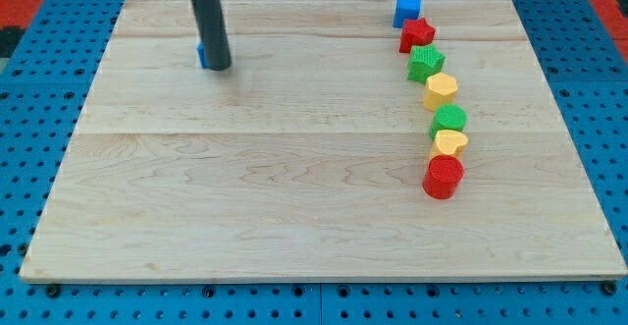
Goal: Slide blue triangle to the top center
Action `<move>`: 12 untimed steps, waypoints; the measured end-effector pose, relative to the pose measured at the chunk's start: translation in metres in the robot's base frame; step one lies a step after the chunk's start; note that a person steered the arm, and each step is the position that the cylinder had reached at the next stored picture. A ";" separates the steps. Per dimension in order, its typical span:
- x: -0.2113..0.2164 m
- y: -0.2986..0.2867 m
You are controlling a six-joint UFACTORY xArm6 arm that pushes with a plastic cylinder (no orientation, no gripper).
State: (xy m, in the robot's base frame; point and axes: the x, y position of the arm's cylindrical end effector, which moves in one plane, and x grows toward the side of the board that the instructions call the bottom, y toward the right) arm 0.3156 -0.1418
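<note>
My tip (218, 67) near the board's (245, 188) top left, touching a mostly hidden blue block (201, 55) — no pincer on me, just a rod — other blocks well apart.

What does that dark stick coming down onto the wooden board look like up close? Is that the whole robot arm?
Only the arm's end shows: a straight, round rod, dark grey to black, smooth and plain, with a faint sheen down one side. No cables, markings or sleeves are visible. At the view's top it meets a paler, silvery fitting, cut off by the frame. My tip is blunt and flat, resting beside a small blue block.
</note>
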 end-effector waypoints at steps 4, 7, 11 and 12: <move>-0.097 0.023; -0.073 -0.034; -0.078 0.143; -0.065 0.146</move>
